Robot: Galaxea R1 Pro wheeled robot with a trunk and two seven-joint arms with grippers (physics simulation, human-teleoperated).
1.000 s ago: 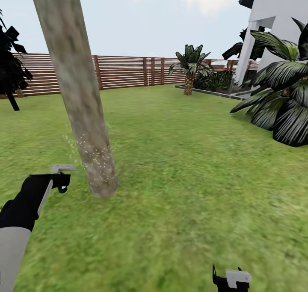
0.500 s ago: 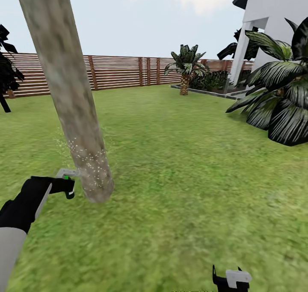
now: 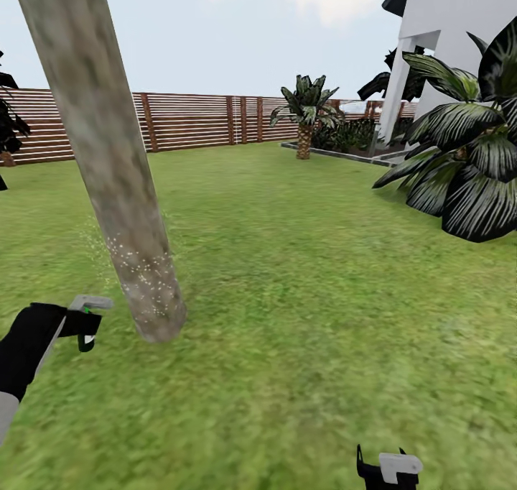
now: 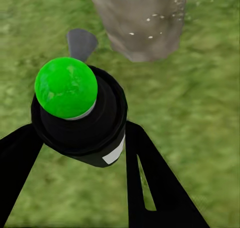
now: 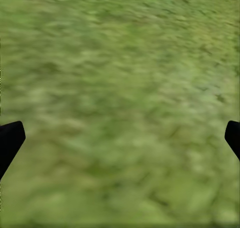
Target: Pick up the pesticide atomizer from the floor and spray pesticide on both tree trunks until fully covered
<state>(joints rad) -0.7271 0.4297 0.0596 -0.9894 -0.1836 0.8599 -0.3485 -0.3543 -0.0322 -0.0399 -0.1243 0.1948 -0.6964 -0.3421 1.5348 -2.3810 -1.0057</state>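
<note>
Pesticide atomizer (image 4: 80, 112), a small black bottle showing a green tip rather than a red one, sits clamped between the two black fingers (image 4: 150, 183) of the left gripper (image 3: 85, 323), held low over the lawn (image 3: 309, 296) just beside the base of the tree trunk (image 3: 118, 188). Fine white specks dot the lower trunk near the ground. The right gripper (image 3: 388, 468) hangs at the bottom of the head view over bare grass, its fingertips (image 5: 10, 140) spread wide apart with nothing between them. A slatted wooden fence (image 3: 187, 120) runs behind.
</note>
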